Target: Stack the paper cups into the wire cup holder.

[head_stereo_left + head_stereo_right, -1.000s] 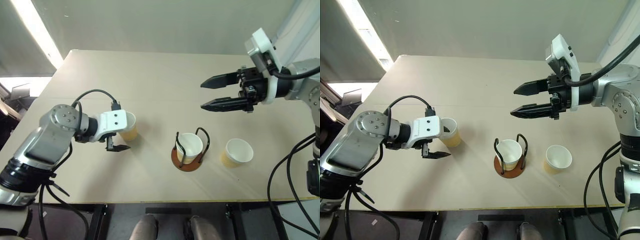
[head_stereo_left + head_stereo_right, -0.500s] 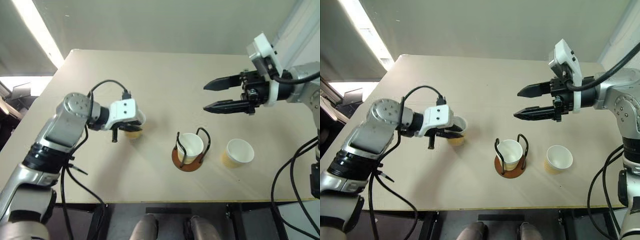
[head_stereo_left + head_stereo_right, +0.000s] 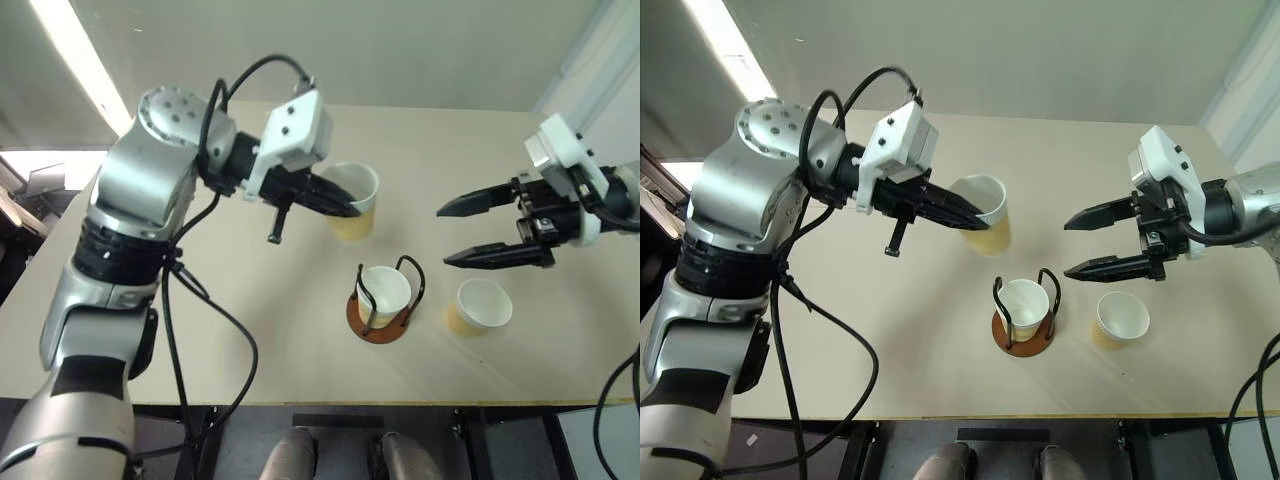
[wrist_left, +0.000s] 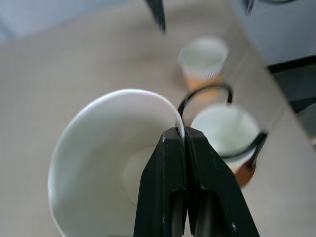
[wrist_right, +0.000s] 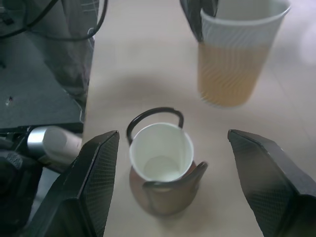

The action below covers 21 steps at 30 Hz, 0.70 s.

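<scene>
Since a second ago, a paper cup (image 3: 352,200) has been pinched by its rim between the left gripper (image 3: 338,207) fingers and lifted off the desk (image 3: 200,330), now above and just left of the wire cup holder (image 3: 383,310). One cup (image 3: 384,292) already sits inside; another (image 3: 480,306) stands just right. The right gripper (image 3: 478,230) fingers are spread, empty. Insertion likely follows. The desk is plain beige; a grey wall (image 3: 400,40) lies behind.

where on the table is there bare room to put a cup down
Free: the table's near-left stretch, left of the wire cup holder, and the far side. Crowded: near right, where a loose paper cup stands beside the holder under the open right gripper.
</scene>
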Available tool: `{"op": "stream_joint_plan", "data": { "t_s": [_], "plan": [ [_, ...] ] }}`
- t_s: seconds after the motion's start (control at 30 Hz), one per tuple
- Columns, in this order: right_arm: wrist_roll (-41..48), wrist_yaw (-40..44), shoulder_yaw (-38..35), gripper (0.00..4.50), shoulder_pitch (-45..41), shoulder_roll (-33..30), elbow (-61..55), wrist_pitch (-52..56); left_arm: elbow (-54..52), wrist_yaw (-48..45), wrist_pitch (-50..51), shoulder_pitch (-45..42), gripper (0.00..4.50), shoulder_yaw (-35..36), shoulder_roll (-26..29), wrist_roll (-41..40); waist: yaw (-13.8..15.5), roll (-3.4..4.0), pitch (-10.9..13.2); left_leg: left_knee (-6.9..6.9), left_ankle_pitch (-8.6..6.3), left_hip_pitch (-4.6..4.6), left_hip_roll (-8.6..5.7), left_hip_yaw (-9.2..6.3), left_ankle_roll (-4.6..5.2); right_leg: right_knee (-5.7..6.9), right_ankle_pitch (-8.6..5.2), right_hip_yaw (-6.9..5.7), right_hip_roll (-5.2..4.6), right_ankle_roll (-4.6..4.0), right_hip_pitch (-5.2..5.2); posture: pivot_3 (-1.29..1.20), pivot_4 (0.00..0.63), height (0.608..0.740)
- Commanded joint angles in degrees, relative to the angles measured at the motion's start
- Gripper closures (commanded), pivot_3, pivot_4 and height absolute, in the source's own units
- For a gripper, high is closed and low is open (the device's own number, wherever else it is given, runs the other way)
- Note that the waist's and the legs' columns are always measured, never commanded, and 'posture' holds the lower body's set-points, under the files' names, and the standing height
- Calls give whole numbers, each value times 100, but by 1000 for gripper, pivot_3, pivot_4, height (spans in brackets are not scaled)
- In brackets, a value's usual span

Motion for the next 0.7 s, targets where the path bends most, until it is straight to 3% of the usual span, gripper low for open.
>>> {"op": "stream_joint_plan", "data": {
  "t_s": [0.03,0.33,0.7],
  "plan": [
    [148,63,-366,857,-70,-282,-123,17,155,-291,2,-343,4465,-57,-147,-131,1,0,0,2,0,1,1,0,1,-1,0,1,0,0,0,0,150,740],
    [209,-206,-669,857,292,-479,-268,21,314,-706,-47,-469,4465,-478,-637,-224,11,0,0,43,-12,-15,1,-1,20,-2,7,1,1,14,1,0,150,740],
    [421,-396,-917,857,660,-607,-488,96,103,-710,-248,-97,4465,-1001,-657,-223,20,0,0,60,-14,-23,0,2,26,-5,17,3,1,30,2,0,150,740]
  ]
}}
